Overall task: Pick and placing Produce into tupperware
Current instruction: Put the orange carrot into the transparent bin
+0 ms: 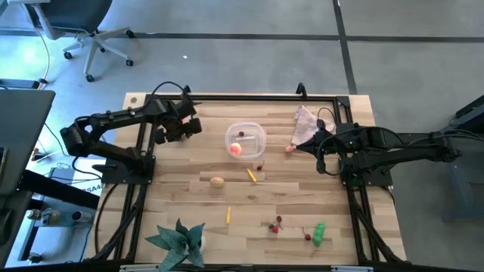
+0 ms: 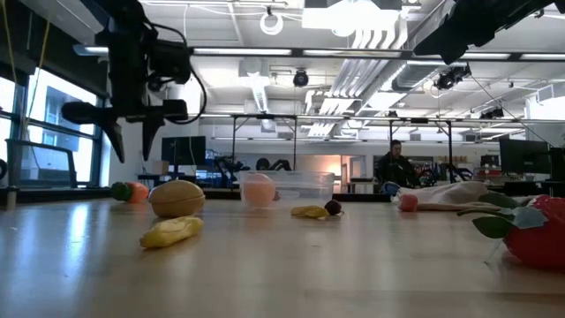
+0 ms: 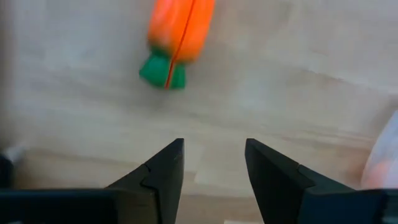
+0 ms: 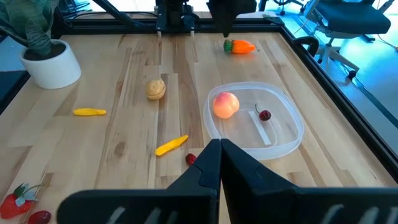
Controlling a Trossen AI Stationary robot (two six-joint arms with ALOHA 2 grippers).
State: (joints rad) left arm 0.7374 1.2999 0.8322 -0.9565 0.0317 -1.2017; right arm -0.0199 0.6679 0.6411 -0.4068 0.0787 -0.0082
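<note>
Carrot (image 3: pixel 179 38) first: the left tool (image 3: pixel 212 165), fingers apart, hangs above it near the worktop (image 1: pixel 189 196) edge and should straddle the smooth orange body, not its green stub. Glossy moulded plastic may slip (so close gently). The clear, round-cornered tupperware (image 1: pixel 256 143) holds a peach and a cherry. The right tool (image 4: pixel 220 163) waits, fingers together.

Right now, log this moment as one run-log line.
left hand open above carrot | right hand shut, waiting near cloth | tupperware holds peach, cherry | potato on table
</note>
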